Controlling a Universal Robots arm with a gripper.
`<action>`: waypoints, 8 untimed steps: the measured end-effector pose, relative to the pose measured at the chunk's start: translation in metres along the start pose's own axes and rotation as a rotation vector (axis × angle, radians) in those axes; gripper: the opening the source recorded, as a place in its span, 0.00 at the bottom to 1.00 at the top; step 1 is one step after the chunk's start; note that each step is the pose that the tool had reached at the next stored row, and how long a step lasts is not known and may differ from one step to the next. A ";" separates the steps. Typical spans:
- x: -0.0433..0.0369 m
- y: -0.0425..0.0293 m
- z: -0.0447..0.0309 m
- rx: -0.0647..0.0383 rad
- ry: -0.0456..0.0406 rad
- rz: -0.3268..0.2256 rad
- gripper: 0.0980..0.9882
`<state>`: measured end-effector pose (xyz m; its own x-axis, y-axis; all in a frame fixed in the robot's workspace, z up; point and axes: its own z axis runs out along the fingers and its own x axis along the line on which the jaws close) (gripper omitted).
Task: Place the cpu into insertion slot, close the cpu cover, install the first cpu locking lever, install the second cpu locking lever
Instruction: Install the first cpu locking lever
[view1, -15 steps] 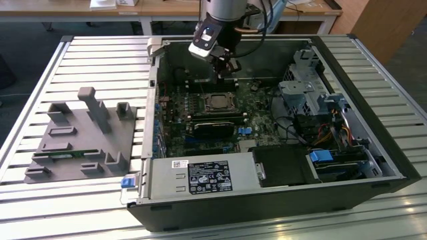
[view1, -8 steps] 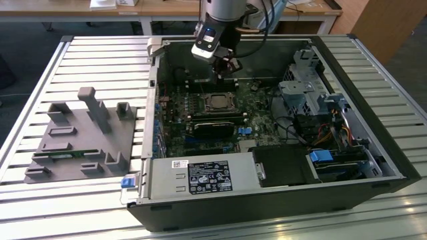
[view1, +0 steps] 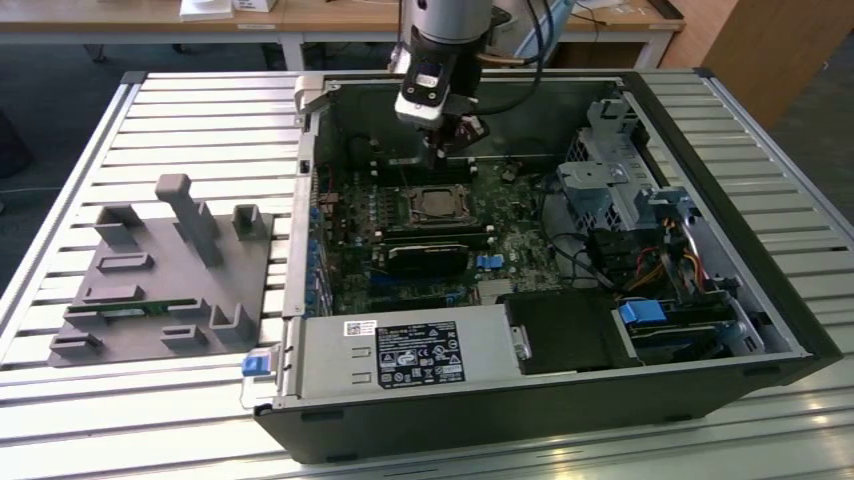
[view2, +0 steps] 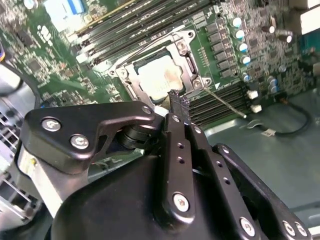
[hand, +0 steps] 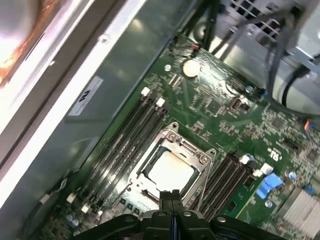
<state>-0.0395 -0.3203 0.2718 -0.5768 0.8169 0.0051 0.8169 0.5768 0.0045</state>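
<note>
While the cpu (hand: 171, 171) lies socketed, the end effector (hand: 170, 194) — closed, empty — hangs just beside it.

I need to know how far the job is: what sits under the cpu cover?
Under the cpu cover lies the cpu: its pale face shows through the cover's cut-out centre. Its edges under the frame, and whatever is beneath the chip, are covered.

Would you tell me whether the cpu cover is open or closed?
Closed: the cpu cover lies flat over the cpu, framing its pale face.
</note>
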 end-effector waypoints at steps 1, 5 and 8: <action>0.0000 0.0000 0.0000 0.000 0.0001 -0.017 0.01; 0.0000 0.0000 0.0001 0.000 0.0004 -0.085 0.01; 0.0000 0.0000 0.0001 0.001 0.0006 -0.134 0.01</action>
<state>-0.0395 -0.3203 0.2717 -0.6810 0.7323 0.0051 0.7323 0.6810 0.0045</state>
